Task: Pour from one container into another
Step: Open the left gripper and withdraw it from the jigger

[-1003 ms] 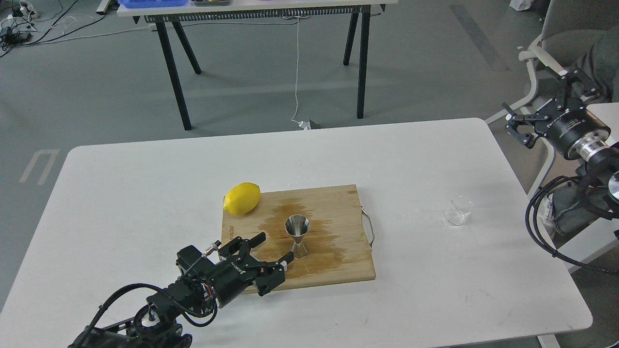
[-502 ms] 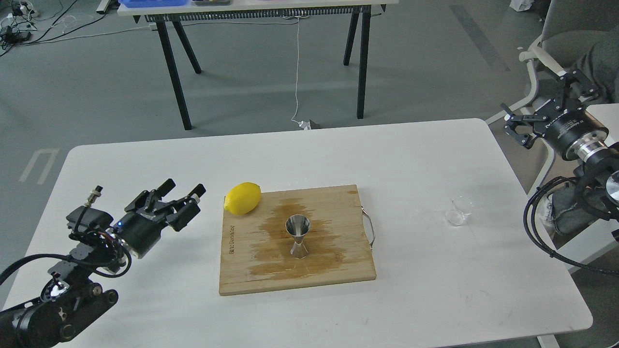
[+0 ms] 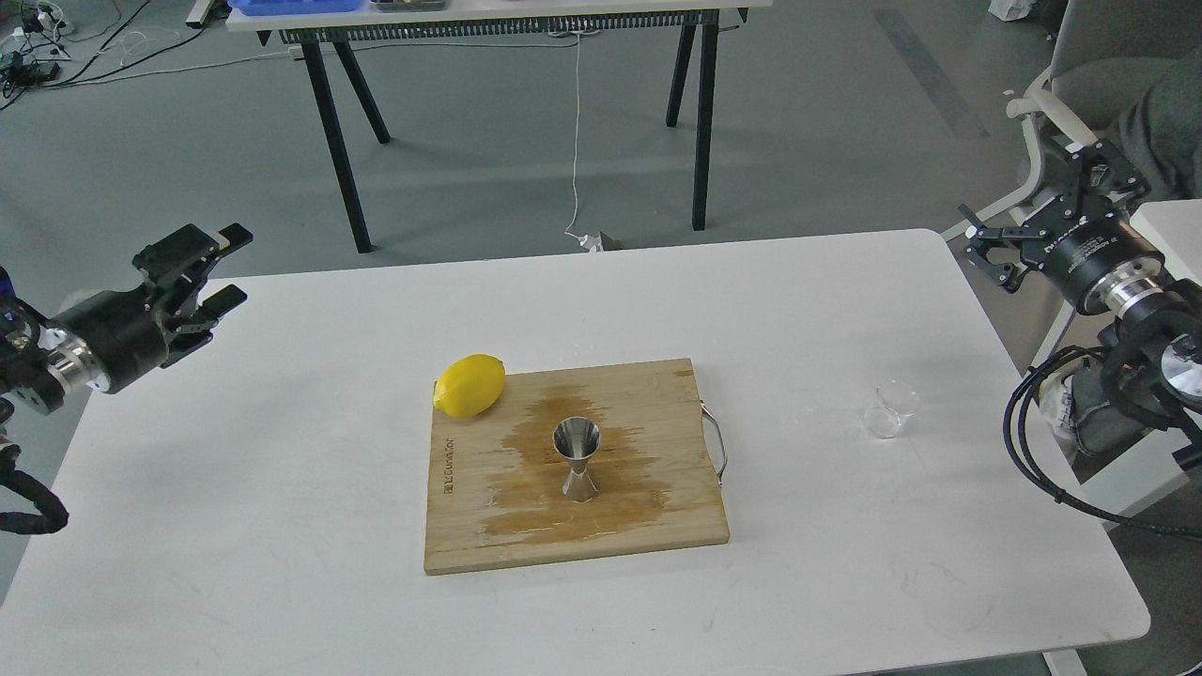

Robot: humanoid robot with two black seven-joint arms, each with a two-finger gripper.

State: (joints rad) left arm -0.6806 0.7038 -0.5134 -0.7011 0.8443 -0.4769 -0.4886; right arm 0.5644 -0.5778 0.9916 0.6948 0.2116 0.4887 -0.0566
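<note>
The steel jigger (image 3: 577,458) stands upright in the middle of a wooden cutting board (image 3: 488,530), on a dark wet patch. The small clear glass cup (image 3: 890,410) rests on the white table to the right of the board, untouched. My left gripper (image 3: 228,267) hovers over the table's far left edge, open and holding nothing, far from the jigger. My right gripper (image 3: 1031,205) hangs beyond the table's right rear corner, open and empty, well above and behind the glass cup.
A yellow lemon (image 3: 470,385) lies at the board's rear left corner. The board has a metal handle (image 3: 718,449) on its right side. The white table (image 3: 282,526) ends close behind my left gripper. A chair (image 3: 1042,122) stands at the right.
My left arm has swung away from beside the jigger, back to the far left edge of the table and higher. The right gripper barely moved. Jigger, cup and lemon stayed put.
</note>
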